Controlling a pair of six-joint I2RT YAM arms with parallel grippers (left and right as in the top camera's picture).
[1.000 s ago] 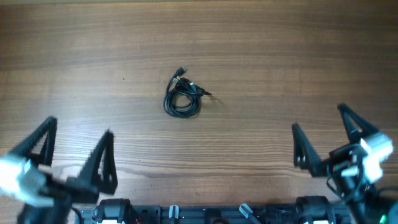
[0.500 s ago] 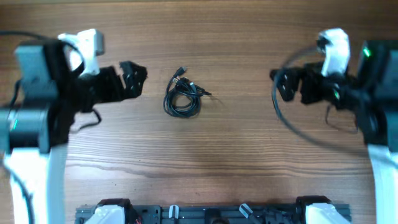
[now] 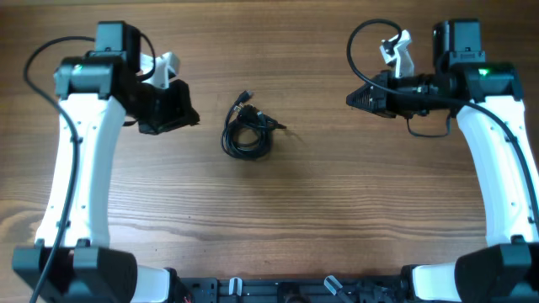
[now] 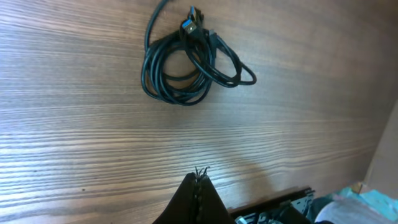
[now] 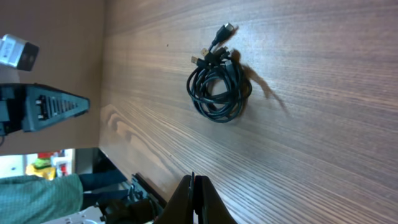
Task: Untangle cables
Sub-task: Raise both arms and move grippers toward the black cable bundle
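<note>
- Wood-grain table (image 3: 337, 219): brown and matte, with fine streaks running left to right in the overhead view.
- Thin black cables (image 3: 247, 133) are wound into a loose round coil, lying flat on the table at the upper centre of the overhead frame.
- Short ends with small plugs stick out at the coil's top and right. One plug (image 4: 188, 26) shows a blue insert in the left wrist view. Any marking on the plugs is too small to read.
- The coil sits top centre in the left wrist view (image 4: 186, 65). In the right wrist view it is upper centre (image 5: 217, 90), with a soft shadow beside it.
- The black, blocky left gripper (image 3: 190, 115) is left of the coil and apart from it. Its fingers are pressed together into one dark wedge at the bottom of its own view (image 4: 198, 186), with nothing between them.
- The black, pointed right gripper (image 3: 352, 99) is well to the right of the coil. Its fingers are also pressed together (image 5: 193, 186) and hold nothing.
- The arms (image 3: 76, 168) have smooth white shells and black joints. A green light (image 3: 80, 67) glows near the top of the right one.
- A second ago both grippers sat at the bottom edge of the overhead frame with fingers spread wide. Now they are up level with the coil and closed.
- The coil has not shifted.
</note>
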